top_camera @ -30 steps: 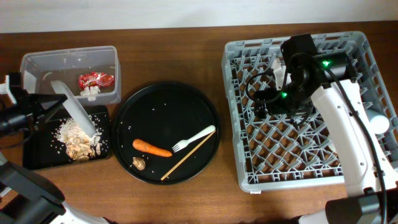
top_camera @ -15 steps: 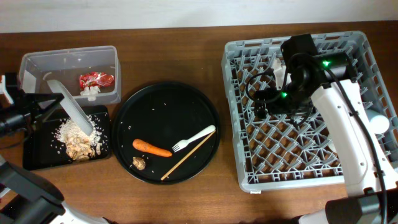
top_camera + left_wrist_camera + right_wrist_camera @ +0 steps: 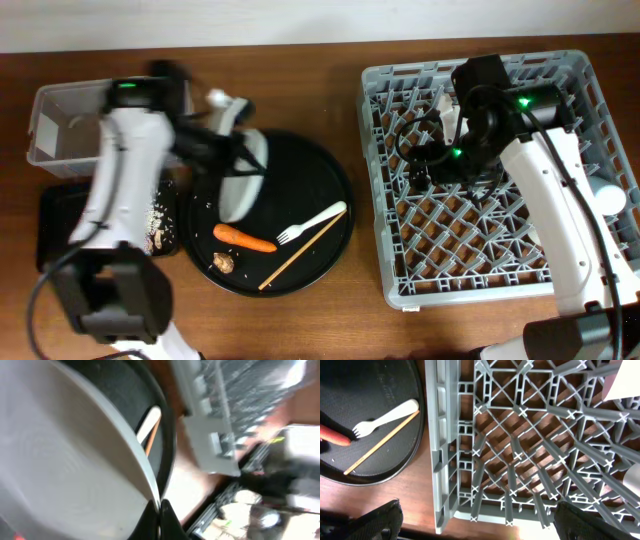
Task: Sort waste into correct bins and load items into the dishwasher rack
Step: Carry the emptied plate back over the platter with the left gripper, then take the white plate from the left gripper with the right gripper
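The left gripper (image 3: 158,519) reaches rightward, pinching the rim of a white round plate (image 3: 65,460); the right gripper (image 3: 479,521) points down, fingers spread wide.

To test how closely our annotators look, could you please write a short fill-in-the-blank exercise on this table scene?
1. The left gripper grips the rim of a white ____ over the round tray.
2. On that tray, the fork points its tines toward the orange ____.
3. The right gripper hangs open over the grey ____.
Missing words: plate; carrot; rack.
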`<state>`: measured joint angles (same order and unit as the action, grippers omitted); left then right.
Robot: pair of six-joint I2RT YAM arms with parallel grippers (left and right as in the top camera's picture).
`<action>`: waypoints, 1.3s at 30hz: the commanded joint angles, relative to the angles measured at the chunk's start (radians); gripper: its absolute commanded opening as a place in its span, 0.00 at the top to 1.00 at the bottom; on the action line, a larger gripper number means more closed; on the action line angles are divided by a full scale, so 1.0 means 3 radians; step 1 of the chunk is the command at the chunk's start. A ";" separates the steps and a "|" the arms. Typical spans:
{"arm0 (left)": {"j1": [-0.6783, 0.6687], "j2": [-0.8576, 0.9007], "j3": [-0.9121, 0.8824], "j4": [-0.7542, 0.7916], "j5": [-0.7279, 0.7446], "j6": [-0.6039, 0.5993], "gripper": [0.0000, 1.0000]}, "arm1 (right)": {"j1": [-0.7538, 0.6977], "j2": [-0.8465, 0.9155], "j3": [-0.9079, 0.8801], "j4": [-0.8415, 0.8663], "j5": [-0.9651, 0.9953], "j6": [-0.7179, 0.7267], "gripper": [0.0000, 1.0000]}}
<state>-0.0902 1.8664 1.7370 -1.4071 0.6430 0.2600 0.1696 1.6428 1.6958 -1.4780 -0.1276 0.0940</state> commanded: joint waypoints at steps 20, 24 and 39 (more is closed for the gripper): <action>-0.1073 -0.0722 -0.0666 0.0659 -0.1675 -0.1502 0.54 | -0.0020 0.0005 -0.0011 -0.0095 -0.0123 -0.0005 0.01; -0.0047 -0.1364 -0.0666 0.0319 -0.1699 -0.1499 0.33 | 0.0226 0.0005 -0.0011 0.0088 -0.0645 0.0216 0.01; 0.0946 -0.1522 -0.0670 0.0085 -0.1698 -0.1498 0.24 | 0.1507 0.1366 -0.0015 0.0942 0.0191 0.1684 0.18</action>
<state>0.1894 1.4174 1.5318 -1.3808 0.1303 -0.1883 0.6209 2.0064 1.6958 -1.2095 -0.0788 0.5663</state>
